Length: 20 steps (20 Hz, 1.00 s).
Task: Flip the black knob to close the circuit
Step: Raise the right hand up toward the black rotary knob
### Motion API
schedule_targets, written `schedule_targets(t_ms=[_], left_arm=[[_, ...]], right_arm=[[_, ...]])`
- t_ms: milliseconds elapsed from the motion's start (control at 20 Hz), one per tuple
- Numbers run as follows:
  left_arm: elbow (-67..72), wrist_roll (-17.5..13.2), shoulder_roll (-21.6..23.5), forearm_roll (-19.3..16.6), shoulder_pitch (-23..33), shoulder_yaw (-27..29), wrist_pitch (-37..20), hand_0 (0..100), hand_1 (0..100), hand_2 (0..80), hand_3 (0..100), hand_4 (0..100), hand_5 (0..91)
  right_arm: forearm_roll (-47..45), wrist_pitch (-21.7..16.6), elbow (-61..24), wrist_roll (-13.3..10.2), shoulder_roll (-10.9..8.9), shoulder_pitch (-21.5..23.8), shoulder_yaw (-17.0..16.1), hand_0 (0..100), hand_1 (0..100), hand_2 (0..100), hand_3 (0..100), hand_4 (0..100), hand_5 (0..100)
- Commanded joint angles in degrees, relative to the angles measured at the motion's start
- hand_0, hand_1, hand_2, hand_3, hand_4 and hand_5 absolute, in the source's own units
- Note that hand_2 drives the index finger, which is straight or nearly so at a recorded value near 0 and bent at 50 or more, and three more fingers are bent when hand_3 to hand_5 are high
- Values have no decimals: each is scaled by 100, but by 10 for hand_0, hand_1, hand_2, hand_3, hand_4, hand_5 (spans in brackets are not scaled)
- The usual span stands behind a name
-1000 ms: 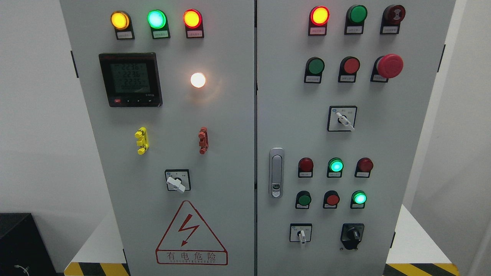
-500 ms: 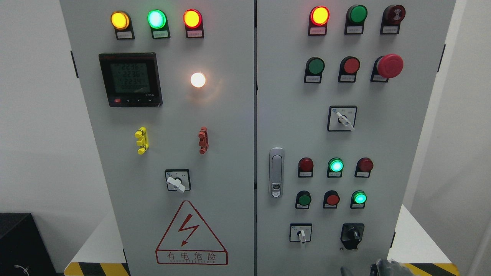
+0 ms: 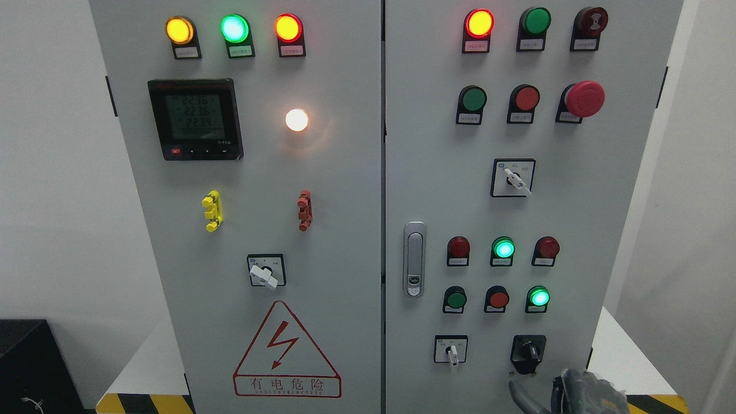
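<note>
The black knob (image 3: 528, 353) sits low on the right door of the grey cabinet (image 3: 345, 241). The right hand (image 3: 566, 394) shows at the bottom edge, just below the knob and apart from it. I cannot tell whether its fingers are spread or curled.

A plain white wall (image 3: 52, 172) fills the left side behind a tall grey cabinet (image 3: 345, 190), and another white wall (image 3: 684, 201) stands on the right. The cabinet sits on a white platform (image 3: 146, 362) edged with yellow and black hazard tape (image 3: 144, 403) along the bottom, seen on both sides. A black box (image 3: 29, 362) sits in the lower left corner against the wall. The lighting is even and bright, with soft shadows beside the cabinet.
</note>
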Motion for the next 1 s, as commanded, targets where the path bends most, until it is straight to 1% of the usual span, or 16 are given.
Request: schedule_targets(t_ms=[0,250,950], left_arm=[[0,2,0,0,114,0,4,120,556,0,0,0,0],[0,2,0,0,114,0,4,120,556,0,0,0,0],[0,2,0,0,123,0,4,120,556,0,0,0,0]], right_arm=[[-3,48,412,14,-197,-223,18,0,92,893,1000,903,901],[-29,110,439,14,-241,-337,18,0,96,893,1000,903,902],[-30,180,500,14,-250,-478,18,0,107,894,1000,906,903]])
